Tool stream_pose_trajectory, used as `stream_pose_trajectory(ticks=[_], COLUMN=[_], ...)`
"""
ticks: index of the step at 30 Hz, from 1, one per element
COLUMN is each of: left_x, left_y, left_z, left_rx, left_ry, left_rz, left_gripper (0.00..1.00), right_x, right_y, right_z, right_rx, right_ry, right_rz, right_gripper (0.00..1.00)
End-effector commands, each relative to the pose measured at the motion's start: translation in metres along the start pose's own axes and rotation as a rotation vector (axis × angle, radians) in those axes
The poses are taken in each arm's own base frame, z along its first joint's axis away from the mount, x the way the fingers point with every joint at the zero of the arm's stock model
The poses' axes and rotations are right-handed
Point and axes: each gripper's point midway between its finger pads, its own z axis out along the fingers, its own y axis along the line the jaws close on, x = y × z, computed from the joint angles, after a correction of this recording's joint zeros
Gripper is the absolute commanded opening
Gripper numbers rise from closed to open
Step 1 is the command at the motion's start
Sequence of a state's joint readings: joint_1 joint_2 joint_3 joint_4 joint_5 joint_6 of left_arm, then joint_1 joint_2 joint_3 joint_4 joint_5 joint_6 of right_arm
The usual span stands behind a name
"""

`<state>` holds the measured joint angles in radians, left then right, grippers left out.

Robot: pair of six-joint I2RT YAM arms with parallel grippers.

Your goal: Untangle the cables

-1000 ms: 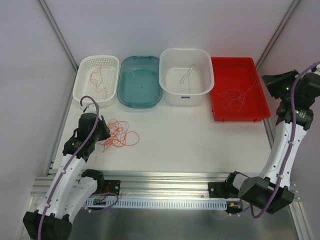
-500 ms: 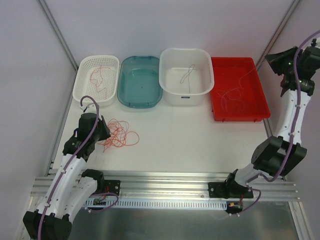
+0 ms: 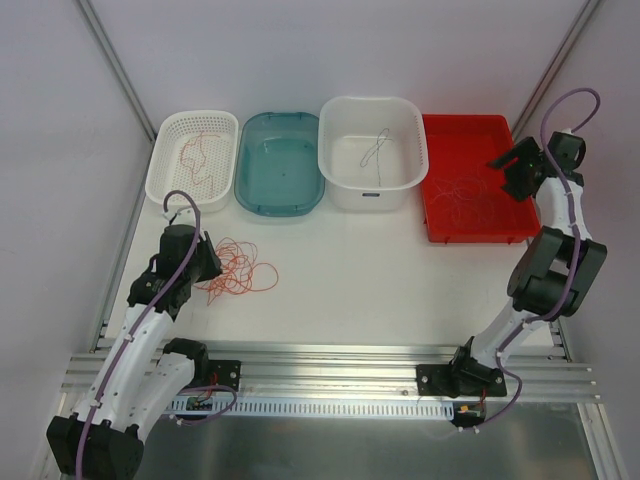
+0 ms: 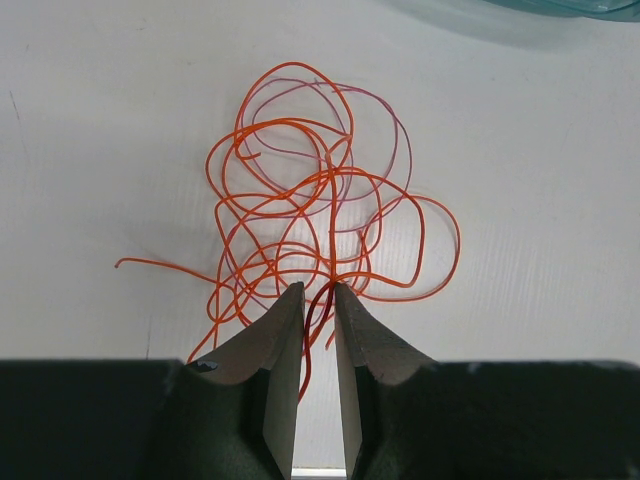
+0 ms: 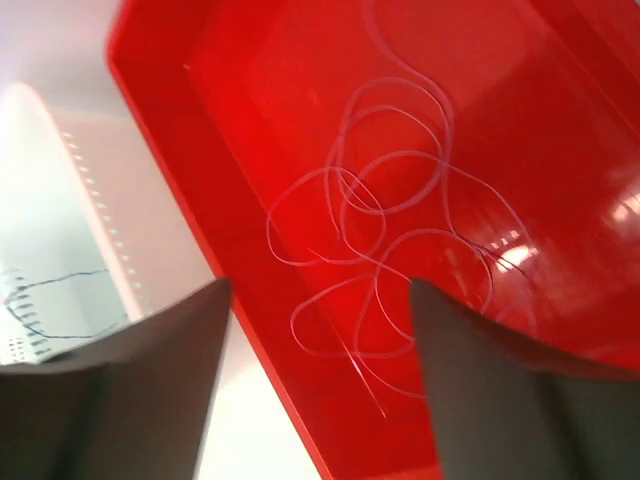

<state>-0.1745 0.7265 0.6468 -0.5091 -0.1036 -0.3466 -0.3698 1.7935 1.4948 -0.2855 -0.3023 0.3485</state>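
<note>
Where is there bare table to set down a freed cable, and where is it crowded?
Bare: the table between the orange tangle, red tray and front rail. Crowded: the back row, white basket to red tray.

Thin-wire tangle (image 4: 310, 220) on white desk (image 3: 400, 290): bright orange-red; one pinkish-purple strand (image 4: 397, 125) noted. Perforated plastic basket (image 3: 163, 170): white, orange wire (image 3: 198, 158) inside. Oval translucent tub (image 3: 280, 160): teal. Rectangular plastic tub (image 3: 370, 195): plain white, dark wire (image 3: 376, 148) inside. Glossy tray (image 3: 450, 135): red, pale wire loops (image 5: 385, 210) inside.
</note>
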Motion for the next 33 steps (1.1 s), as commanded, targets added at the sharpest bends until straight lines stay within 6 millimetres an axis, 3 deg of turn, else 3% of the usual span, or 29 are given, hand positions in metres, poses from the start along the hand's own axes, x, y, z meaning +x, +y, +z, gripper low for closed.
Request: stream_pose_trajectory(ticks=[1,2,4,5,7,8,10,11,12,15,16,17,20,23,26,30,33], left_x=[-0.003,-0.003,-0.002,-0.001,0.0,0.002,0.004,0.006,0.008,0.014,0.015,0.016,0.018,0.026,0.039,0.049,0.05], left_y=[-0.002,-0.002,-0.002,-0.002,-0.002,-0.003,-0.004,-0.006,-0.008,-0.013,-0.017,-0.017,-0.017,-0.023,-0.037,-0.056,-0.089], left_z=[0.002,0.002,0.003,0.004,0.005,0.006,0.008,0.01,0.011,0.015,0.015,0.017,0.017,0.018,0.023,0.029,0.029], left_rx=[0.017,0.018,0.016,0.013,0.015,0.019,0.024,0.031,0.04,0.058,0.074,0.072,0.069,0.094,0.151,0.191,0.255], left_ry=[-0.004,-0.002,0.004,0.011,0.019,0.028,0.043,0.057,0.067,0.109,0.125,0.134,0.14,0.172,0.23,0.274,0.279], left_rz=[0.017,0.018,0.019,0.02,0.019,0.018,0.014,0.013,0.009,-0.009,-0.016,-0.019,-0.038,-0.087,-0.136,-0.125,-0.072], left_gripper=[0.19,0.19,0.19,0.19,0.19,0.19,0.18,0.18,0.17,0.13,0.11,0.09,0.03,0.0,0.0,0.0,0.0], right_x=[-0.016,-0.002,0.004,0.025,0.043,0.056,0.084,0.1,0.117,0.167,0.191,0.217,0.276,0.318,0.346,0.358,0.356], right_y=[0.02,0.02,0.027,0.031,0.04,0.059,0.062,0.08,0.079,0.116,0.118,0.135,0.146,0.148,0.142,0.134,0.128], right_z=[-0.049,-0.056,-0.08,-0.083,-0.093,-0.107,-0.111,-0.121,-0.122,-0.134,-0.134,-0.138,-0.139,-0.139,-0.14,-0.142,-0.144], right_rx=[0.033,0.059,0.077,0.075,0.05,-0.007,-0.038,-0.098,-0.116,-0.305,-0.358,-0.435,-0.533,-0.587,-0.606,-0.609,-0.596], right_ry=[-0.098,-0.067,-0.09,-0.053,-0.043,-0.051,-0.013,-0.006,0.025,0.082,0.138,0.17,0.285,0.363,0.412,0.421,0.399], right_rz=[-0.133,-0.157,-0.226,-0.255,-0.307,-0.349,-0.407,-0.458,-0.482,-0.562,-0.583,-0.622,-0.69,-0.722,-0.744,-0.738,-0.737], right_gripper=[0.81,0.84,0.87,0.88,0.89,0.89,0.89,0.89,0.89,0.88,0.88,0.87,0.86,0.86,0.85,0.85,0.85])
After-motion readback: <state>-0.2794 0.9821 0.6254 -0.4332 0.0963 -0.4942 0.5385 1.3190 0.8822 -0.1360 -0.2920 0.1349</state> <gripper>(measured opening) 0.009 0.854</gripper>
